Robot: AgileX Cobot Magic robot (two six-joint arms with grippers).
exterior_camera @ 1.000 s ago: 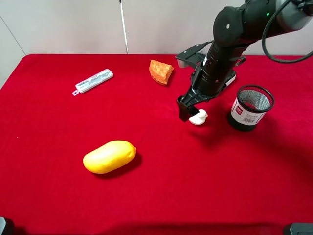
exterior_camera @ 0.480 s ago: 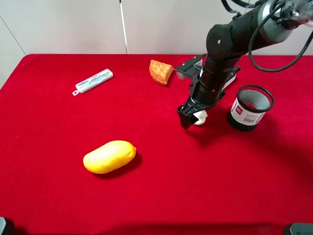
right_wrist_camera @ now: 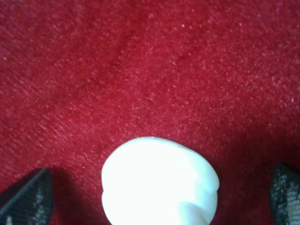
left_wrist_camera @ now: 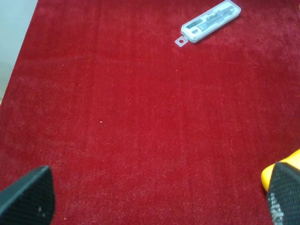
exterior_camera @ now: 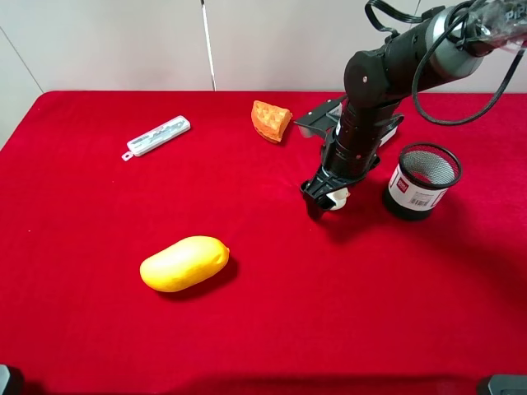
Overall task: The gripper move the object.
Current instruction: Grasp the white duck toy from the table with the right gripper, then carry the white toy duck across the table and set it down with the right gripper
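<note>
Black gripper (exterior_camera: 323, 202) hung spread wide around one smooth, rounded white duck (right_wrist_camera: 159, 183), toward the fuzzy red counter's (exterior_camera: 82, 230) right edge. One glossy oval mango (exterior_camera: 184, 263) lay nearer the front.

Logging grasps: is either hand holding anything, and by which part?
Nothing. The right hand straddles the white duck, open, with gaps on both sides; the left hand is open and empty.
</note>
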